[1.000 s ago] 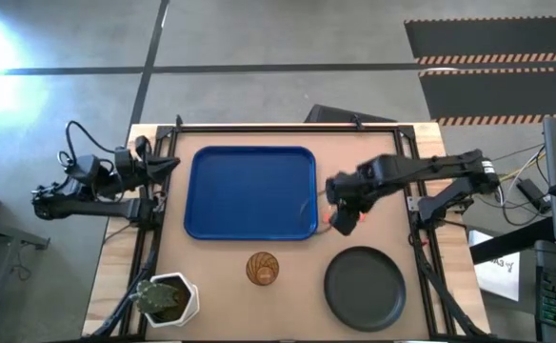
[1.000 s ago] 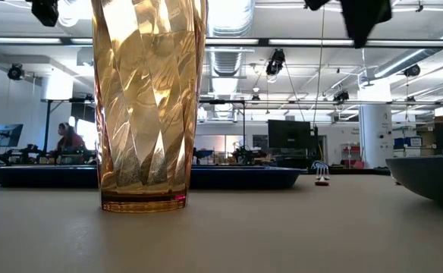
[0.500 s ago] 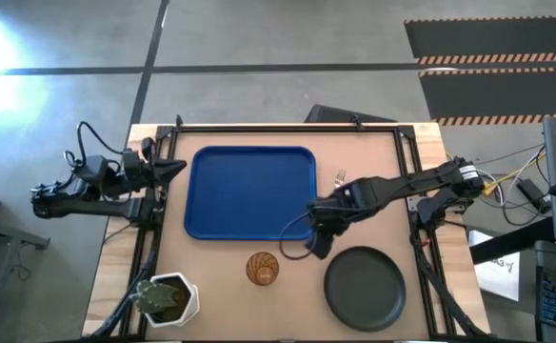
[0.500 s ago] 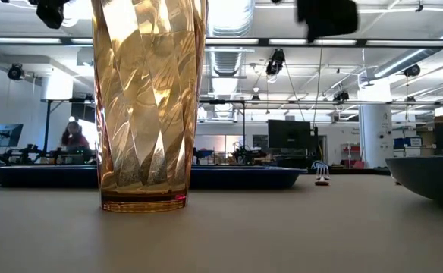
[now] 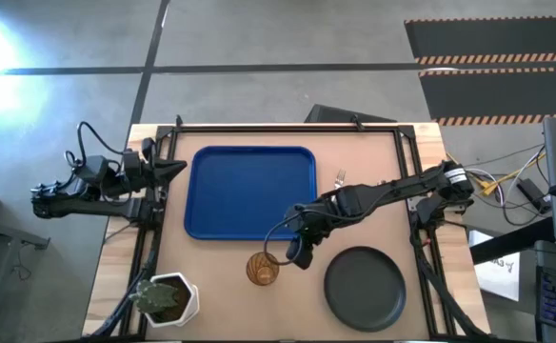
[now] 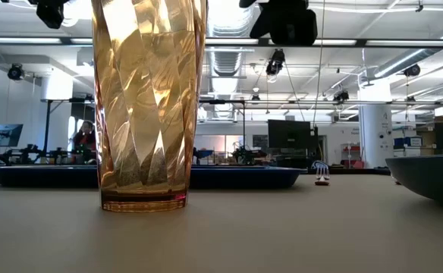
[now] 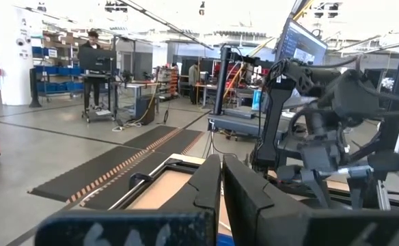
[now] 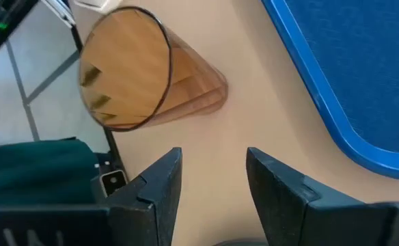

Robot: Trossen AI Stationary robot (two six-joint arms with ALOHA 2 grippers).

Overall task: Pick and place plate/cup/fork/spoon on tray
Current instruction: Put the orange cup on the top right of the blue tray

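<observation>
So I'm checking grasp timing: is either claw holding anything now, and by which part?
Nothing is held. The right claw hangs open beside the cup, not touching it. The left claw is shut on nothing, off the tray's left edge.

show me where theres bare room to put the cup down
The whole blue tray is bare. Free table also lies between the tray and the plant pot. It is crowded around the cup, where the open right pincer hovers beside the plate.

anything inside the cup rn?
Nothing visible inside the cup: the right wrist view looks down its open mouth onto bare ribbed walls. The open right tool hovers beside it.
</observation>
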